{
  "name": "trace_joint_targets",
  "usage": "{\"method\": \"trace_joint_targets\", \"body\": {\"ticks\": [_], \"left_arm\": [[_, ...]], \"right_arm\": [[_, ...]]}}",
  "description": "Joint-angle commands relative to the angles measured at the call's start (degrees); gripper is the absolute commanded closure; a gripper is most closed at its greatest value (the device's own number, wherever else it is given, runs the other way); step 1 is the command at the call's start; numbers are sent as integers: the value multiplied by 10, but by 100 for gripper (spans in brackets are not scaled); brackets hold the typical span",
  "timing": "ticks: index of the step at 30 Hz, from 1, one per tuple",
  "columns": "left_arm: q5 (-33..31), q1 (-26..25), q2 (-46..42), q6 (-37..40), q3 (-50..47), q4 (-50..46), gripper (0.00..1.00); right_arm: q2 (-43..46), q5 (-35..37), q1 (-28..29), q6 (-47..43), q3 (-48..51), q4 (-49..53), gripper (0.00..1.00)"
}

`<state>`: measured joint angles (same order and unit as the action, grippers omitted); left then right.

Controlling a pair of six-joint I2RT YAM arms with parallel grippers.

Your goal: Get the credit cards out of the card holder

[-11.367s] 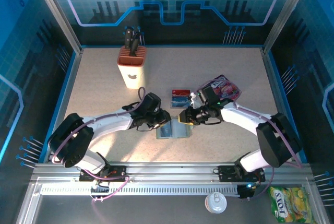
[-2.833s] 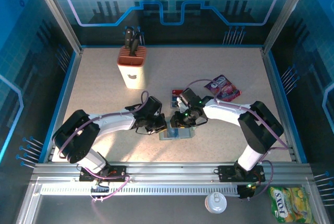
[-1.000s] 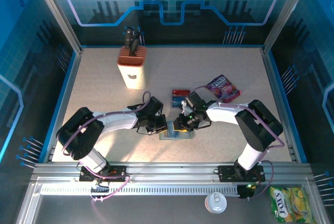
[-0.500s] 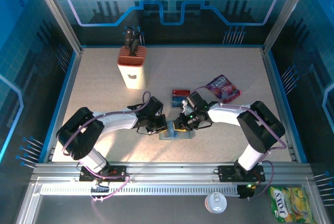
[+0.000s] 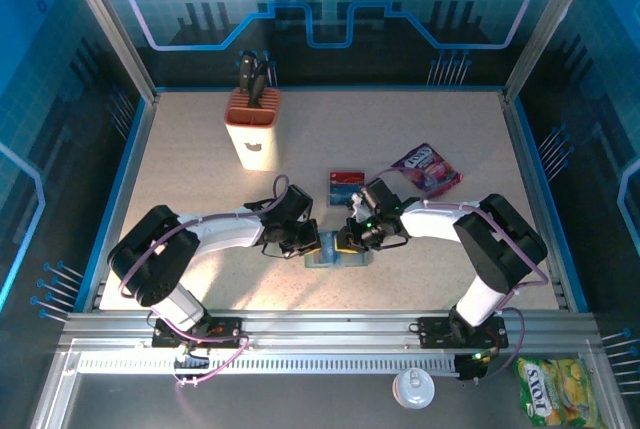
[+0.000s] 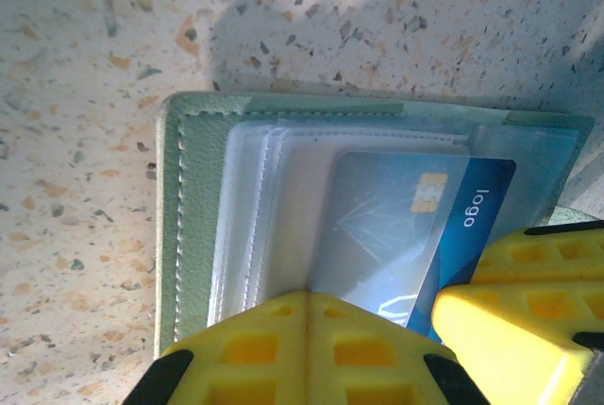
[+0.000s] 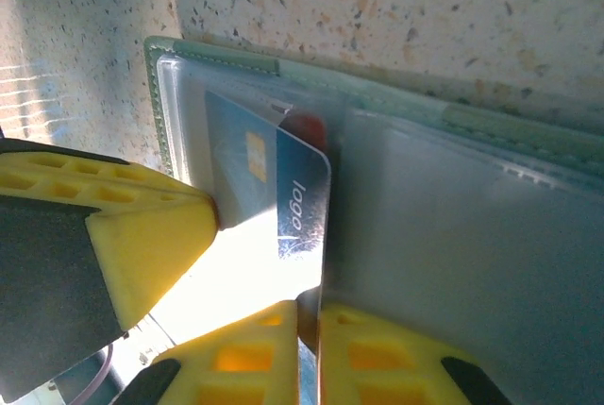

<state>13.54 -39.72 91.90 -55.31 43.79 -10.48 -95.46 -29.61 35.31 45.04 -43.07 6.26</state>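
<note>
Right end effector (image 7: 311, 318) is still closing its pads on the near edge of a blue credit card (image 7: 269, 188), so you don't look clamped on it yet, tho the gap is small & I can't be 100% sure. Left end effector (image 6: 307, 309) is closed on the card holder (image 6: 193, 216), most likely clamping a thin edge of it. Vs 1 sec ago the top view barely differs: your right wrist has crept a touch to the right, the left arm hasn't budged, & the holder sits at the same spot mid tabletop (image 5: 200, 179), between both tools. A loose card (image 5: 346, 185) was already lying just far of the holder 11 s back & hasn't moved. My read: you're about to pull the next card, not out yet. Card itself: blue, gold chip, white "logo" print, a bit of red at its far corner. The printed end is clear of the sleeve, the rest is tucked in. Holder lies open & flat, w/ a grey-green stitched rim & stacked clear pockets; the other pockets look empty.
</note>
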Motion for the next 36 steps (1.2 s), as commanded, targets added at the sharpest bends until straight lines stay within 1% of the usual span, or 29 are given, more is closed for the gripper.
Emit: {"method": "trace_joint_targets", "body": {"ticks": [1,8,13,19,23,30,33,36], "left_arm": [[-4,-2,7,6,-1,-29,100],[-5,-1,7,6,0,-31,100],[-7,-1,3,5,1,-31,100],[-1,3,-7,7,5,-22,100],[-5,11,-8,18,21,-35,99],[-11,20,-25,26,33,-56,99],[-14,20,-38,25,30,-63,99],[-16,21,-48,24,23,-66,99]], "right_arm": [[14,-11,-12,0,11,-12,89],[47,-8,-40,-18,22,14,90],[73,-11,-55,-37,24,40,94],[94,-12,-63,-62,10,70,97],[105,-1,-67,-86,-11,109,99],[128,41,-75,-162,-59,197,100],[129,55,-76,-212,-90,233,100],[133,86,-75,-270,-112,263,100]]}}
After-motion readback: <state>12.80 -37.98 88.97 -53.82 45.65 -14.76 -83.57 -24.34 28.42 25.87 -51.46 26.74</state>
